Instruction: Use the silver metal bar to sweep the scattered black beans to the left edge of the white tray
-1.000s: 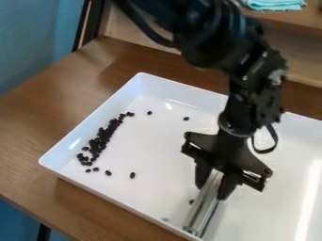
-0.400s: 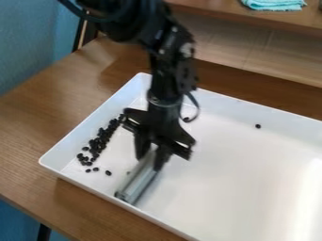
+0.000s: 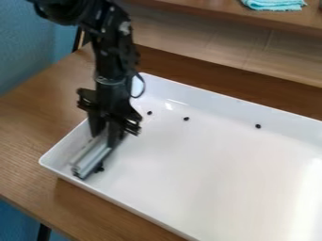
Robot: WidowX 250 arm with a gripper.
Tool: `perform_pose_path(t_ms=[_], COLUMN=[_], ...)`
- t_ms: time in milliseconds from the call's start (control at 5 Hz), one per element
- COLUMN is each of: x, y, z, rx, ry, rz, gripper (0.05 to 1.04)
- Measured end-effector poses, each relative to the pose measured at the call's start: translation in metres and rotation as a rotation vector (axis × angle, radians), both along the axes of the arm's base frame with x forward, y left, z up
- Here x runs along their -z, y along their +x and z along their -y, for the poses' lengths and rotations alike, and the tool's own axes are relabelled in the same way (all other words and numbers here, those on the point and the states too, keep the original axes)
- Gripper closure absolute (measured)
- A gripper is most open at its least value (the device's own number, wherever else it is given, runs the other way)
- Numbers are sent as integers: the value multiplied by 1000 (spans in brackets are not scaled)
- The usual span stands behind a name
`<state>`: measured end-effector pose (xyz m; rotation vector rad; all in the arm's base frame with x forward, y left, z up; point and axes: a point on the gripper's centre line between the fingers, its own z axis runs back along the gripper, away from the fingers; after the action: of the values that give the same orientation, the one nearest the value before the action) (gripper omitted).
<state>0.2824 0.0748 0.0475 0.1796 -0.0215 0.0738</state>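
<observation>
At the left end of the white tray point(image 3: 207, 174), the gripper point(image 3: 106, 141) hangs down, shut on a grey bar-like tool point(image 3: 92, 157). The tool slants down to the lower left, its far end low near the tray's left corner. A few dark beans point(image 3: 99, 169) show beside that end; the arm and the tool hide most of the left strip of the tray floor. Two single beans lie right of the gripper, one bean point(image 3: 149, 113) nearer and another bean point(image 3: 186, 118) farther. A further bean point(image 3: 258, 126) is near the back wall.
The tray's raised walls surround the work area on a brown wooden table point(image 3: 31, 127). Behind the table stands a wooden shelf point(image 3: 213, 12) with a folded turquoise cloth point(image 3: 274, 4) at the top right. A blue wall is at the left.
The gripper has swept leftward across the tray with the tool, from right of the middle to the left end. It now covers the bean cluster; the bean near the back wall has come into sight.
</observation>
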Motion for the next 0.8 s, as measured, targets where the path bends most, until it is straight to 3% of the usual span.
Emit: perform_pose_path(t_ms=[200,400,800], x=[-4,-13,-55], y=[2,6,39], z=[-14,-9,82], rx=[12,-3,36], ry=[8,-41,-107], rz=[11,-7,3], gripper=[712,712,712])
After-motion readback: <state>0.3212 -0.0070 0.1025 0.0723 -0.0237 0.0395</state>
